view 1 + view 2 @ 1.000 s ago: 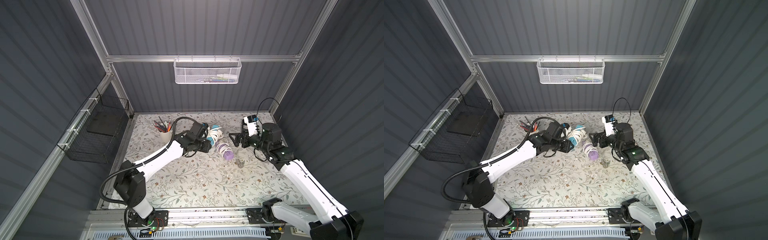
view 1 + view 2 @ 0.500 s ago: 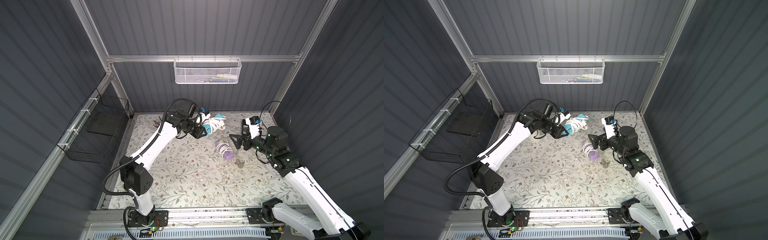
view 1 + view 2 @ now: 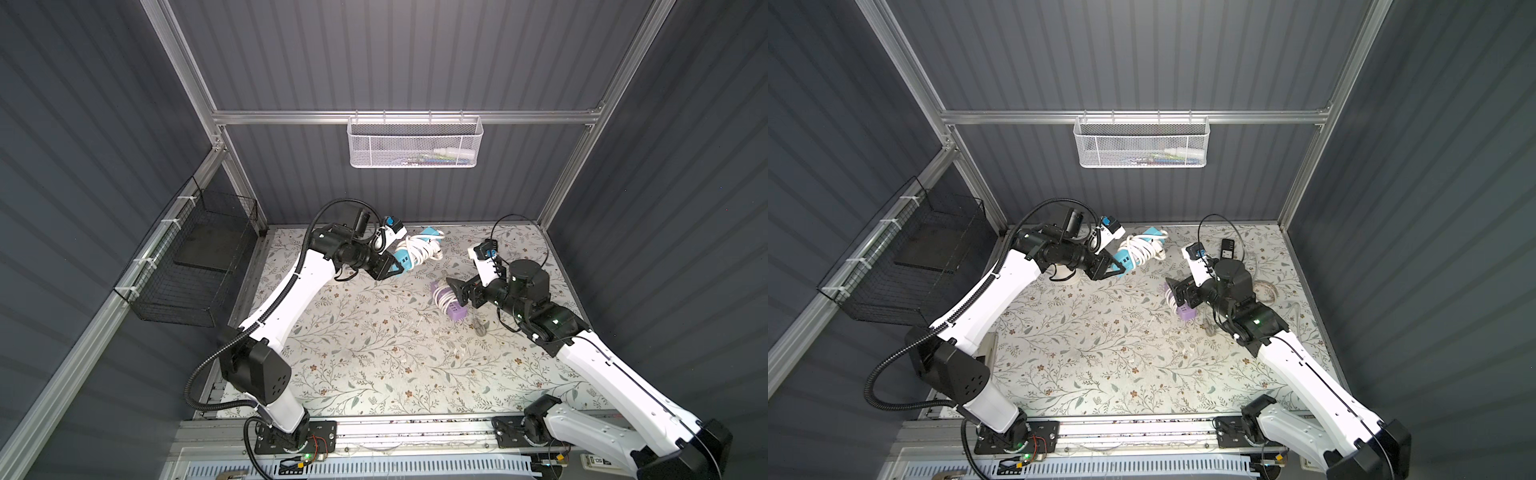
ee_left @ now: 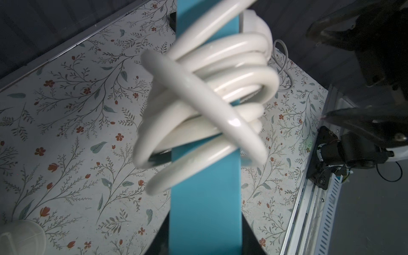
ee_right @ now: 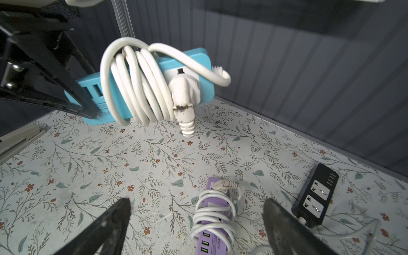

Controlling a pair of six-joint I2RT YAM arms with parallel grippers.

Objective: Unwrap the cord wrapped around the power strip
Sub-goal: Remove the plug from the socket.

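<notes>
Holds the blue power strip (image 5: 196, 56) higher above the desk (image 3: 374, 353) and nearer the back wall than a second ago; grips it with the left jaws clamped on one end; keeps it in the air, tilted, with the white cord (image 5: 132, 84) wound in several loops round its middle and the plug (image 5: 184, 88) lying against its face. Points the right jaws toward it, spread wide apart and empty, high over a purple power strip (image 5: 209, 244) lying cord-wrapped on the desk; shows a black power strip (image 5: 315, 196) just beside that.
</notes>
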